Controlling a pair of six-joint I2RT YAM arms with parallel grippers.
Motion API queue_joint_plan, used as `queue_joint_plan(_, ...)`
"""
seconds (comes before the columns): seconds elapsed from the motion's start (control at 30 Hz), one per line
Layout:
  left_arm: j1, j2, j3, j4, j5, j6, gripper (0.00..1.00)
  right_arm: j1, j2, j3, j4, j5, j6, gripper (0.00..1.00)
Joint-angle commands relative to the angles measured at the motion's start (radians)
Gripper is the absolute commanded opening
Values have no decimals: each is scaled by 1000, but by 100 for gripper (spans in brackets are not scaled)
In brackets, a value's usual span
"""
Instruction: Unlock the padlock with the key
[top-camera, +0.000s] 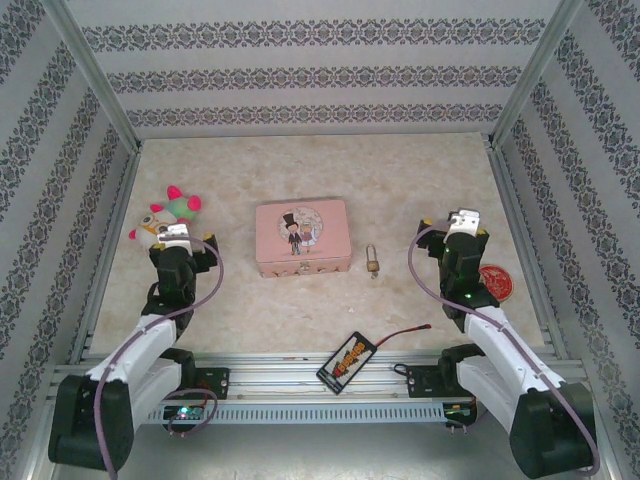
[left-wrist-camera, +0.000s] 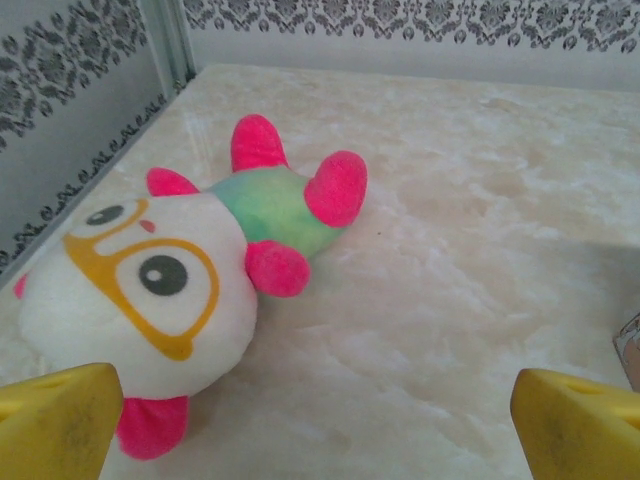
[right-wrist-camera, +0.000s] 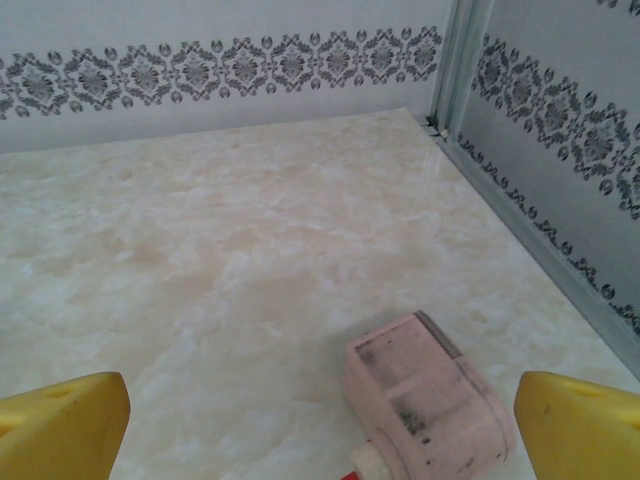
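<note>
Yellow-tipped left tool (left-wrist-camera: 320, 425) and right tool (right-wrist-camera: 320, 425) both gape wide, empty, padlock (top-camera: 373, 262) untouched.

Bright, diffuse light, soft faint shadows on counter (top-camera: 420, 190); top view washed-out, wrist views blurry nr bottom corners

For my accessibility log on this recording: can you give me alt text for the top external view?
A small brass-coloured padlock with a silver shackle sits on a beige marbled table just right of a pink rectangular tin box. The left gripper hovers by a white, green and pink plush toy, the right gripper near a red round disc.
</note>
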Motion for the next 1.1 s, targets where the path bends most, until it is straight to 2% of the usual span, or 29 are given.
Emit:
queue_joint_plan(0.0, 23, 89, 0, 186, 69, 31, 99, -26, 36, -8, 119, -5, -49, 98)
queue_joint_plan(0.5, 82, 499, 5, 658, 223, 75, 99, -98, 138, -97, 341, -50, -55, 98)
queue_joint_plan(0.77, 92, 712, -60, 1000, 303, 92, 99, -119, 190, -130, 442, -120, -71, 98)
queue_joint_plan(0.83, 104, 698, -61, 975, 341, 83, 99, -121, 214, -137, 481, -139, -76, 98)
queue_joint_plan(0.9, 117, 695, -40, 937, 424, 95, 99, -126, 249, -147, 536, -158, -78, 98)
queue_joint_plan(1.0, 130, 657, 49, 709, 565, 136, 99, -132, 309, -152, 610, -182, -78, 98)
queue_joint_plan(1.07, 132, 654, 135, 551, 570, 139, 99, -134, 354, -147, 646, -198, -74, 98)
